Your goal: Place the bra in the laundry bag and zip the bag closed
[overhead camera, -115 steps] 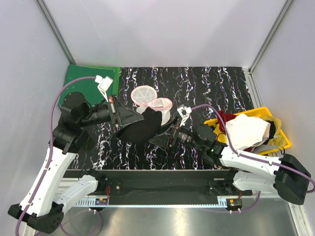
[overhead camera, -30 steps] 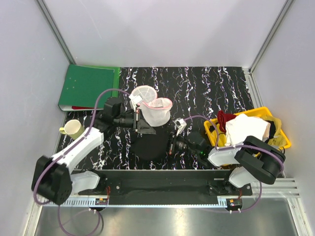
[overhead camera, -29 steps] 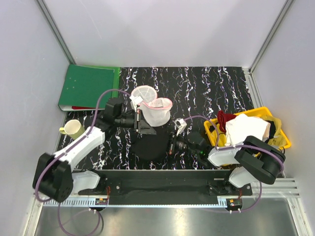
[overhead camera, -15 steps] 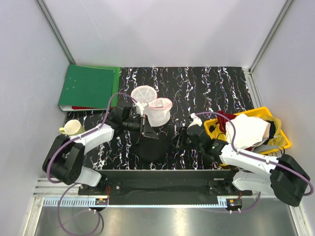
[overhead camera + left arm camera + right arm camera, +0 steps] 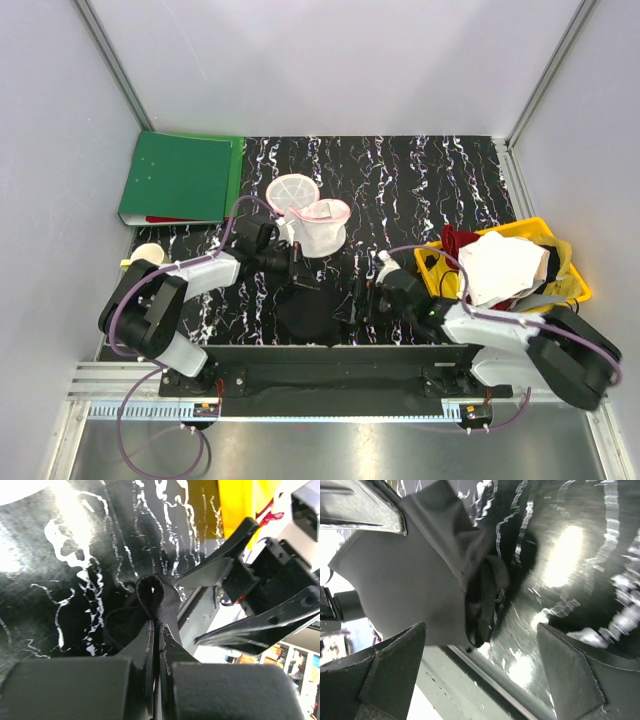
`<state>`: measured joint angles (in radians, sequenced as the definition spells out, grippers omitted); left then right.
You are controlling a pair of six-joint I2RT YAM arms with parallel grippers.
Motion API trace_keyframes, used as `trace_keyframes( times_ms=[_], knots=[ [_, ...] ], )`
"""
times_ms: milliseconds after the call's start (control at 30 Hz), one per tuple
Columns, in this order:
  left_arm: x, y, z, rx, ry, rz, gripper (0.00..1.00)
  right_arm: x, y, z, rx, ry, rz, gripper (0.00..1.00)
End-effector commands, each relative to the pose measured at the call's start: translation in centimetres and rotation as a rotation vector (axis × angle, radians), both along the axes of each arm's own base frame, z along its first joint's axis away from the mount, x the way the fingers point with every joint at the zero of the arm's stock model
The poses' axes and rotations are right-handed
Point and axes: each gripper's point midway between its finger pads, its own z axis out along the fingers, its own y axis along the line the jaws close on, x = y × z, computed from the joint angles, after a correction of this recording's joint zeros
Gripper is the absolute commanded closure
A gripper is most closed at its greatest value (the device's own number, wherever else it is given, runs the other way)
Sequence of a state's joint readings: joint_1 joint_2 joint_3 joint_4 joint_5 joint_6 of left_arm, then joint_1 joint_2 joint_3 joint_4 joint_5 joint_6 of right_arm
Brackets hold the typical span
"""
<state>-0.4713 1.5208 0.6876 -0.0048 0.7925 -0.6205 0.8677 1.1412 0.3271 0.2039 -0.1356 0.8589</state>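
Note:
The black bra [image 5: 308, 308] lies bunched on the marbled table in front of the laundry bag [image 5: 322, 228]. The bag is a white mesh drum with pink rims, standing open-end up, with its round lid [image 5: 292, 192] hanging behind it. My left gripper [image 5: 299, 268] is shut on a fold of the bra [image 5: 156, 597] between the bag and the heap. My right gripper [image 5: 360, 300] is open just right of the bra, holding nothing. In the right wrist view its fingers [image 5: 395, 672] stand wide apart with the bra [image 5: 420, 590] ahead between them.
A yellow basket [image 5: 432, 262] heaped with white and red clothes stands at the right. A green binder [image 5: 180, 178] lies at the back left and a pale cup [image 5: 146, 254] sits near the left arm. The table's front rail [image 5: 470, 690] is close under the right gripper.
The bra, earlier held up by my left gripper, has come down onto the table. My right gripper is still open and sits low beside it. My left gripper moved nearer and lower, still gripping.

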Motion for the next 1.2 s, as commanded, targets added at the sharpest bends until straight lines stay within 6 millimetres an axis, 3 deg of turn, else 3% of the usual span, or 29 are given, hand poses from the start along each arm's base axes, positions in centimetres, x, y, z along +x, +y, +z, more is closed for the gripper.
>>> trace_keyframes(
  times_ms=[0,267,400,433,467,567,700,733,800,867,933,967,1000,1167],
  knots=[
    [1.4,0.2,0.2,0.029,-0.096,0.016,1.00,1.0,4.7,2.2,0.156,-0.039,0.120,0.00],
    [1.3,0.9,-0.8,0.077,-0.131,0.045,1.00,1.2,5.8,-0.7,0.157,0.053,0.108,0.01],
    [1.6,0.9,-1.0,0.086,-0.143,0.063,1.00,0.9,7.0,-1.4,0.211,0.071,0.148,0.07],
    [1.7,0.8,-0.9,0.084,-0.148,0.064,1.00,0.6,6.9,-2.5,0.212,0.105,0.148,0.08],
    [1.7,0.9,-0.9,0.085,-0.150,0.066,1.00,0.9,7.5,-1.7,0.260,0.075,0.156,0.09],
    [1.5,0.6,-0.8,0.080,-0.159,0.060,1.00,0.9,8.2,-1.8,0.335,0.088,0.154,0.14],
    [1.2,0.6,-0.6,0.072,-0.163,0.060,1.00,1.3,8.9,-2.1,0.374,0.094,0.151,0.29],
    [1.1,0.7,-0.7,0.073,-0.158,0.061,1.00,1.4,9.0,-2.0,0.386,0.090,0.146,0.39],
    [1.0,0.7,-0.5,0.067,-0.160,0.062,1.00,1.4,9.0,-1.8,0.392,0.079,0.152,0.49],
    [0.8,0.6,-0.3,0.055,-0.158,0.060,1.00,1.4,9.1,-1.3,0.404,0.063,0.160,0.73],
    [0.8,0.5,-0.1,0.039,-0.159,0.060,1.00,1.6,9.2,-0.9,0.410,0.041,0.165,0.83],
    [0.7,0.4,0.1,0.031,-0.158,0.056,1.00,1.6,9.2,-0.8,0.410,0.035,0.164,0.96],
    [0.7,0.4,0.1,0.029,-0.156,0.056,1.00,1.8,9.2,-0.9,0.405,0.026,0.158,1.00],
    [0.6,0.1,0.9,-0.002,-0.161,0.046,1.00,1.9,8.7,-0.1,0.431,-0.034,0.150,1.00]
  ],
)
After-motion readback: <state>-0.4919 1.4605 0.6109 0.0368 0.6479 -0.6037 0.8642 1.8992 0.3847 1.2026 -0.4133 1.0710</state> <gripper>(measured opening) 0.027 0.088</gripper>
